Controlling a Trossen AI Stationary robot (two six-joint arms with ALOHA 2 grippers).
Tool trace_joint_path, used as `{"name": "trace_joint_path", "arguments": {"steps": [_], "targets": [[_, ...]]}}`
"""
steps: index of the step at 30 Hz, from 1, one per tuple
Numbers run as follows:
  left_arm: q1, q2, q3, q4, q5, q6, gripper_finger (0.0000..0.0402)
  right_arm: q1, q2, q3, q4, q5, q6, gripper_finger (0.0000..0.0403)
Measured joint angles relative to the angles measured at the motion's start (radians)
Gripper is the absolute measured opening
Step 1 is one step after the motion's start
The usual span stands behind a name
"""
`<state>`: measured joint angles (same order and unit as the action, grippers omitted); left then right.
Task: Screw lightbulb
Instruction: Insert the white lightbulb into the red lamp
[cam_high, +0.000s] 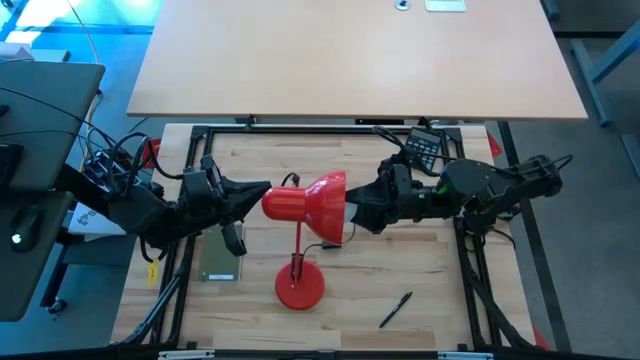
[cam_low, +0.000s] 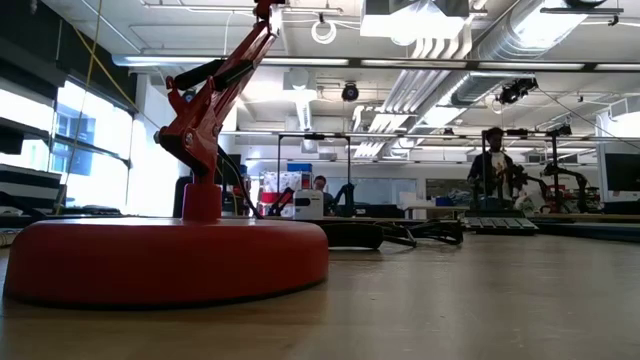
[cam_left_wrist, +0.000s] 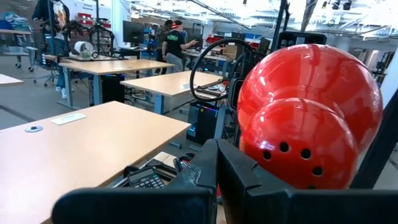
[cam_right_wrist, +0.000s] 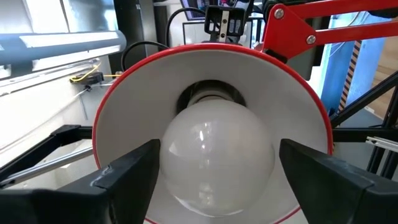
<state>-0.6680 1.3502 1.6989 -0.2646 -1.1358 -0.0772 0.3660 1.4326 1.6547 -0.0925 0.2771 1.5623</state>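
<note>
The red desk lamp stands on its round base at the table's middle, with its shade lying level and its mouth toward the table's right. The white lightbulb sits in the shade's socket. My right gripper is at the shade's mouth, shut on the bulb. My left gripper is shut at the shade's rounded rear cap. My left gripper lays its shut fingers against the shade's rear cap, coming level from the table's left. The outer side of one finger meets the cap. My right gripper pinches the bulb's round globe between its two fingers, on two opposite sides. The fingers come level from the table's right, along the bulb's axis. The bulb's neck is in the socket.
A black pen lies near the front right. A calculator lies at the far right, and a flat grey-green pad lies left of the lamp base. A second table stands beyond. People show in the room behind.
</note>
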Motion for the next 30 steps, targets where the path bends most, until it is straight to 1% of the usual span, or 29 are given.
{"name": "trace_joint_path", "arguments": {"steps": [7,10,13,18,20,25,30], "targets": [[0.0,0.0,0.0,0.0,0.0,0.0,0.0,0.0,0.0,0.0,0.0,0.0,0.0,0.032],[0.0,0.0,0.0,0.0,0.0,-0.003,0.0,0.0,0.0,0.0,0.0,0.0,0.0,0.0314],[0.0,0.0,0.0,0.0,0.0,-0.017,0.0,0.0,0.0,0.0,0.003,0.0,-0.009,0.0295],[0.0,0.0,0.0,0.0,0.0,-0.018,0.0,0.0,0.0,0.0,0.001,-0.001,-0.041,0.0251],[0.0,0.0,0.0,0.001,0.0,-0.018,0.0,0.0,0.0,0.0,0.0,-0.001,-0.052,0.0243],[0.0,0.0,0.0,0.001,0.0,-0.025,0.0,0.0,0.0,0.0,0.0,-0.011,-0.123,0.0242],[0.0,0.0,0.0,0.011,0.0,-0.026,0.0,0.0,0.0,0.0,-0.001,-0.028,-0.264,0.0243]]}}
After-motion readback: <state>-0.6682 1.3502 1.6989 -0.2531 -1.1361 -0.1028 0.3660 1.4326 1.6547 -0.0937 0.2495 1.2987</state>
